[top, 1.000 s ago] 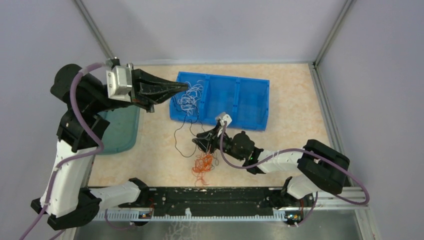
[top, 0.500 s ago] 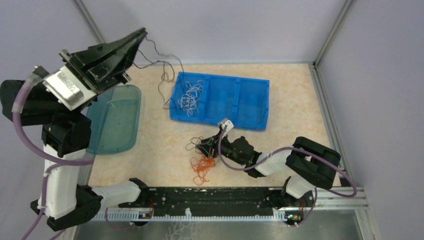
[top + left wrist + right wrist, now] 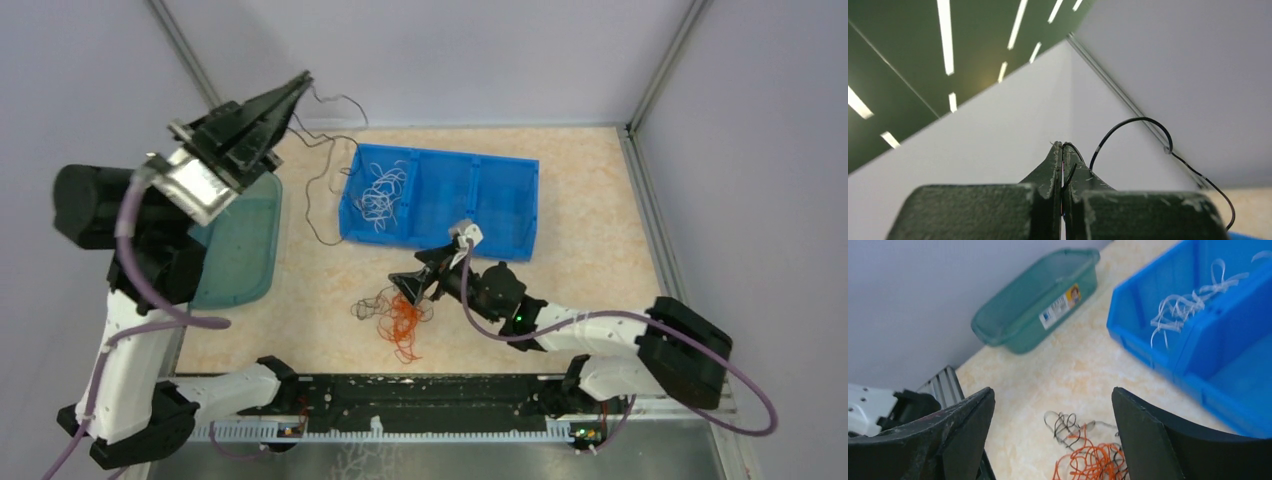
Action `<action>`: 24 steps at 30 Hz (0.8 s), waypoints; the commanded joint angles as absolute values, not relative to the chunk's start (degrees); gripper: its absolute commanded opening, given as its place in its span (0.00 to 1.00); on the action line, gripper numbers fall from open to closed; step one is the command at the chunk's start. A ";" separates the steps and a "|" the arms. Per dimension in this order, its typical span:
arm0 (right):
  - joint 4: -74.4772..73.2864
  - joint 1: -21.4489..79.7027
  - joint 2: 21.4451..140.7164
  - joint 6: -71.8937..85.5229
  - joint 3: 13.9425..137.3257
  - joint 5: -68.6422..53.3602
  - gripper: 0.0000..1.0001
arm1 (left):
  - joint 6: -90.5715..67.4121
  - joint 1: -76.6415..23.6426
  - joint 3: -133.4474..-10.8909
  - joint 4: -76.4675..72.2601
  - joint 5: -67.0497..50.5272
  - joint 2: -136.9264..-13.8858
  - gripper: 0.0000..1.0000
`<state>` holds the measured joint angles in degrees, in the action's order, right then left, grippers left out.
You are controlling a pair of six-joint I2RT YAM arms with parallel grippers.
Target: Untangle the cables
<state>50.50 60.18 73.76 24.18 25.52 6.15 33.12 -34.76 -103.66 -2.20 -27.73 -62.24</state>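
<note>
My left gripper (image 3: 298,82) is raised high at the back left, shut on one end of a long black cable (image 3: 310,205). That strand hangs down from it to the table beside the blue bin (image 3: 505,215). In the left wrist view the fingers (image 3: 1062,146) are pressed together with the black cable (image 3: 1138,119) arcing away to the right. My right gripper (image 3: 412,285) hovers open just above a tangle of red-orange and black cables (image 3: 397,318). Its view shows nothing between the jaws (image 3: 1053,392), with the tangle (image 3: 1093,460) below them. White cables (image 3: 383,190) lie in the bin's left compartment.
A teal tub (image 3: 240,245) sits at the left under my left arm and also shows in the right wrist view (image 3: 1038,300). The blue bin (image 3: 1148,345) has three compartments. Grey walls enclose the table, and a black rail (image 3: 430,395) runs along the near edge.
My right gripper has opened, let go of the tangle and lifted toward the bin. My left gripper swung up and back with the black cable, pulling it free of the pile.
</note>
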 commanded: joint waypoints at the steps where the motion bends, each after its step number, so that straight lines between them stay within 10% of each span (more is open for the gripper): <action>1: 40.13 58.87 63.81 18.27 30.74 10.26 0.90 | 33.91 -34.89 -94.58 -0.18 -28.73 -61.18 0.00; 11: 8.21 55.14 45.90 21.92 34.10 49.36 0.86 | 28.56 -34.89 -82.56 -4.07 -28.66 -65.08 0.00; 24: 1.02 42.96 37.40 24.42 33.01 54.32 0.88 | 22.75 -36.44 -87.02 -9.70 -29.94 -86.66 0.00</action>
<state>1.69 44.99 40.12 24.14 31.29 51.18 25.19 -35.46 -83.64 -6.52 -28.16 -81.54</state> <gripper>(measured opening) 0.873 0.006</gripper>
